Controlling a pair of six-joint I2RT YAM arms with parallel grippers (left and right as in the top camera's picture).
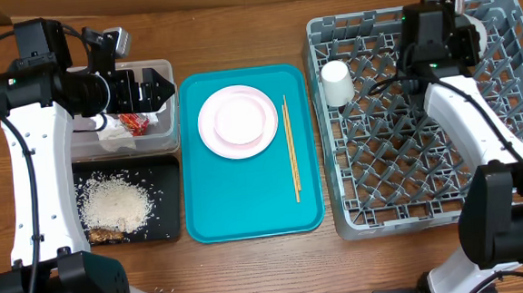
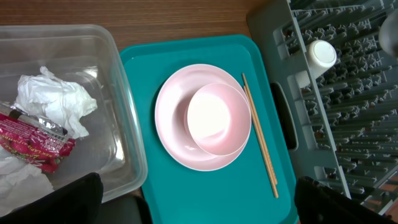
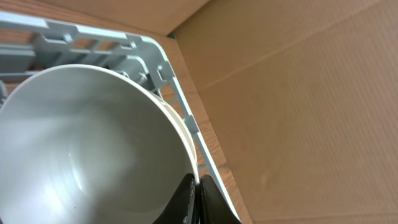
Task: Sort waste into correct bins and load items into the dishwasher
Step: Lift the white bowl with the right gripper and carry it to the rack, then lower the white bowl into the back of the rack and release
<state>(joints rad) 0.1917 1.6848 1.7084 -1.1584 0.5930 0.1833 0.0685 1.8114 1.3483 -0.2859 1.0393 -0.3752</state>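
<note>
My right gripper (image 3: 196, 190) is shut on the rim of a white bowl (image 3: 87, 143), held over the far right corner of the grey dishwasher rack (image 1: 428, 191). A white cup (image 1: 336, 83) stands upside down in the rack's far left part. My left gripper (image 1: 153, 88) is open and empty above the clear tub (image 1: 170, 111), which holds white napkins (image 2: 53, 99) and a red wrapper (image 2: 31, 140). The pink plate (image 1: 213, 131) carries a pinkish bowl (image 1: 242, 119), with chopsticks (image 1: 291, 149) beside it. Rice (image 1: 115, 205) and brown scraps (image 1: 106, 234) lie in the black tray (image 1: 169, 202).
The plate and chopsticks rest on a teal serving tray (image 1: 247, 202) between the bins and the rack. A cardboard wall (image 3: 298, 93) stands just beyond the rack's far right corner. Bare wooden table (image 1: 237, 39) shows behind the tray.
</note>
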